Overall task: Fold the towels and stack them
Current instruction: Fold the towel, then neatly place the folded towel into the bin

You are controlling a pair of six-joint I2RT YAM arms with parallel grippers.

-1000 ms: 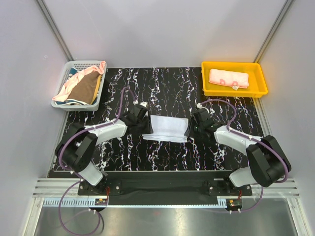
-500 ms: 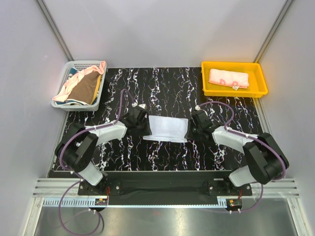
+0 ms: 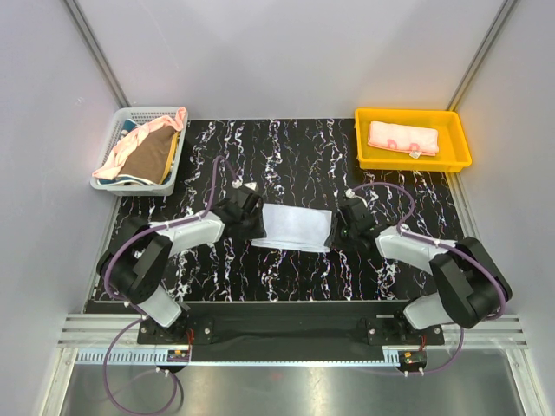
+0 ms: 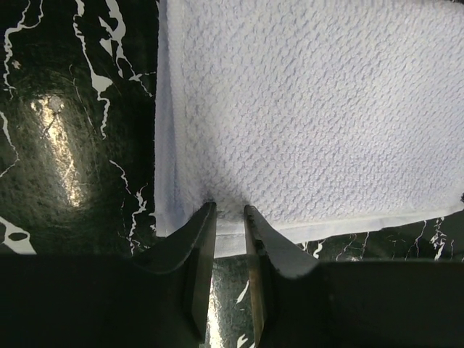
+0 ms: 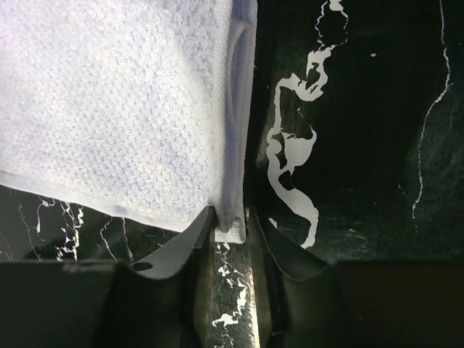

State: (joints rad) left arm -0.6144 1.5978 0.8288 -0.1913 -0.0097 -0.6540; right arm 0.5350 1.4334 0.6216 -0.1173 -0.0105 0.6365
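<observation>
A white/pale blue towel (image 3: 297, 227) lies flat mid-table. My left gripper (image 3: 254, 227) is slightly open at its near left corner; in the left wrist view the jaws (image 4: 229, 217) are parted at the towel's near hem. My right gripper (image 3: 336, 230) is slightly open at the near right corner; in the right wrist view the jaws (image 5: 230, 221) are parted at the folded edge of the towel (image 5: 109, 109). A folded pink towel (image 3: 401, 137) lies in the yellow tray (image 3: 412, 113). A brown towel (image 3: 149, 158) and a pink one (image 3: 160, 125) lie heaped in the white basket (image 3: 139, 112).
The basket stands at the far left corner and the yellow tray at the far right corner of the black marbled table (image 3: 286, 156). Grey walls close in the left, right and back. Purple cables loop over both arms.
Both grippers have narrowed slightly at the towel. The towel's left edge has moved a little left and it lies flatter.
</observation>
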